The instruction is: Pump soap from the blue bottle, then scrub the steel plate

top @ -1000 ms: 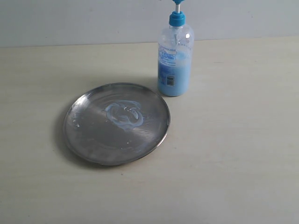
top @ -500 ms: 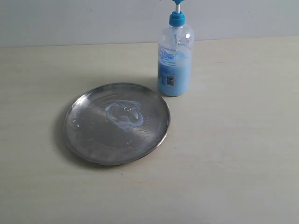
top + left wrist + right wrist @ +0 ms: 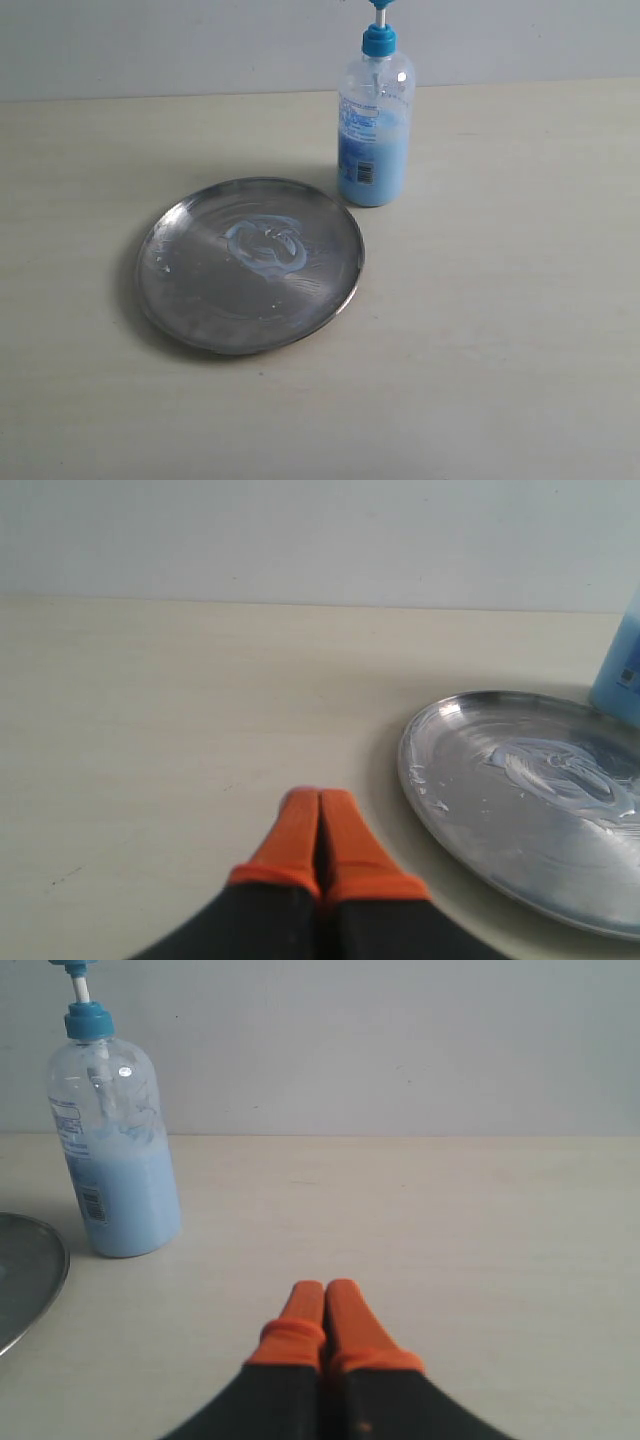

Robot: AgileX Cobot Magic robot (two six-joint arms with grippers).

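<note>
The steel plate [image 3: 250, 263] lies flat on the pale table, with a swirled whitish-blue smear of soap [image 3: 265, 246] near its middle. Just behind its far right rim stands the blue bottle [image 3: 374, 130], upright, its pump head partly cut off by the frame's top. Neither gripper appears in the exterior view. In the left wrist view my left gripper [image 3: 319, 798] is shut and empty, its orange fingertips pressed together beside the plate [image 3: 520, 800]. My right gripper [image 3: 325, 1288] is likewise shut on nothing, standing apart from the bottle [image 3: 115, 1150].
A plain grey wall [image 3: 200, 45] runs behind the table's far edge. Bare tabletop [image 3: 500, 330] stretches to the right of the plate and in front of it.
</note>
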